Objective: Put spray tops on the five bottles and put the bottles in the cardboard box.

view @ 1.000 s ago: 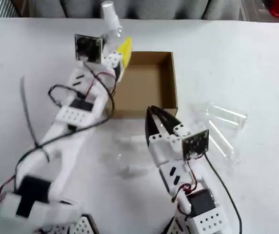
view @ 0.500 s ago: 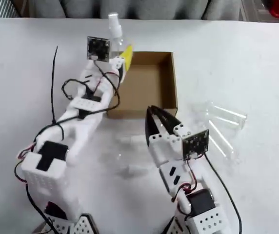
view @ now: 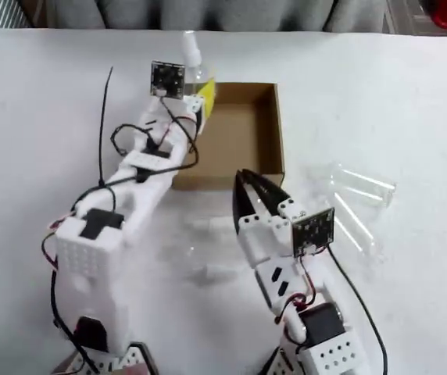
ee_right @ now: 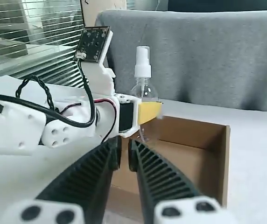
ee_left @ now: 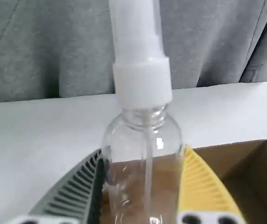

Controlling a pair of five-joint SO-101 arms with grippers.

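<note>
Bottle (ee_left: 140,140), clear and with its spray top (ee_left: 140,70) on, is clamped upright in the left gripper (ee_left: 142,161) at the far left corner of the box (view: 277,129). It is judged light, stiff and slippery, so the body below the shoulder is the best hold. The right gripper (ee_right: 124,151) is nearly together, with nothing held. The grip is seen closely in the left wrist view, and loose bottles (view: 356,199) on the table are seen in the high view.

Right pincer (ee_right: 125,145) up close, black fingers pretty much pinched together. Behind it, left pincer (ee_right: 144,115) clamping an upright spray-topped bottle (ee_right: 143,88) at the cardboard box (ee_right: 203,154) corner.
</note>
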